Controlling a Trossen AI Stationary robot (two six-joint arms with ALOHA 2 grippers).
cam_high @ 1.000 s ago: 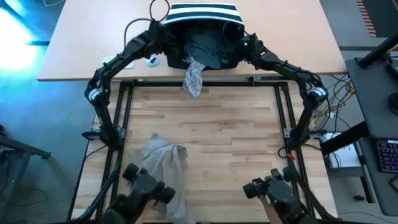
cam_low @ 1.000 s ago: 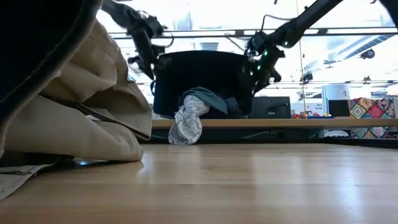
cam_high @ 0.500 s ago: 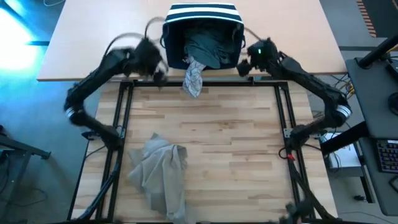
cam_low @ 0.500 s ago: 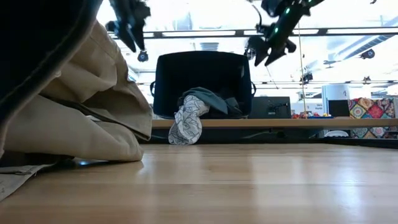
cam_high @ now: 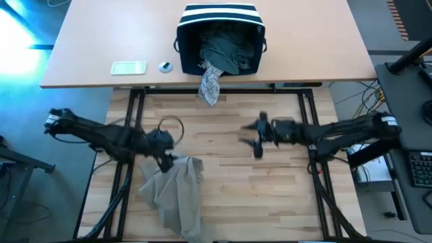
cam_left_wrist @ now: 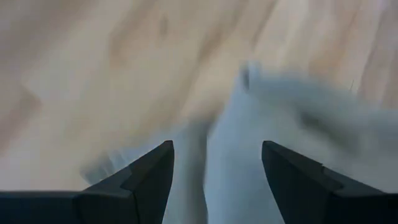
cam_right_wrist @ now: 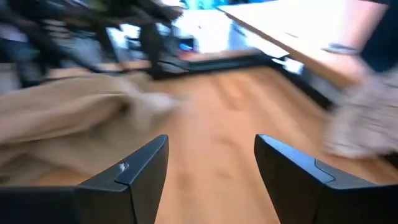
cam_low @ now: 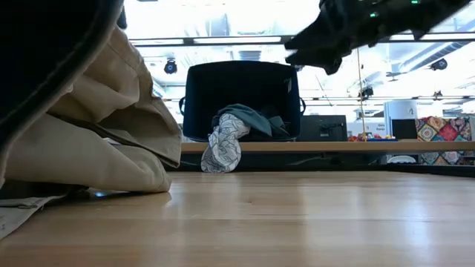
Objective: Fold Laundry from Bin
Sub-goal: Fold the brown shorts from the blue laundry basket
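The navy bin (cam_high: pixel 219 27) lies tipped on the far desk, its mouth facing the near side. A teal-green garment (cam_high: pixel 226 50) spills from it. A grey-white patterned garment (cam_high: pixel 210 85) hangs out over the desk's edge (cam_low: pixel 223 150). A tan garment (cam_high: pixel 174 189) lies crumpled on the wood table at the near left. My left gripper (cam_high: pixel 167 155) is open, pointing steeply down over the tan garment's far edge (cam_left_wrist: pixel 292 106). My right gripper (cam_high: pixel 256 138) is open above the table's middle right, pointing nearly level toward the tan garment (cam_right_wrist: pixel 68 124).
A flat white item (cam_high: pixel 128 67) and a small round one (cam_high: pixel 165 66) lie on the far desk, left of the bin. Black frame rails (cam_high: pixel 138 115) run along the wood table's sides. Bare wood (cam_high: pixel 250 189) lies right of the tan garment.
Both arms have swung fast from the bin's two sides toward the near edge, the left one also down. The left one now stands over the tan garment's far edge. The right one has tipped to nearly level over the table's middle right. The bin and its laundry have stayed in place.
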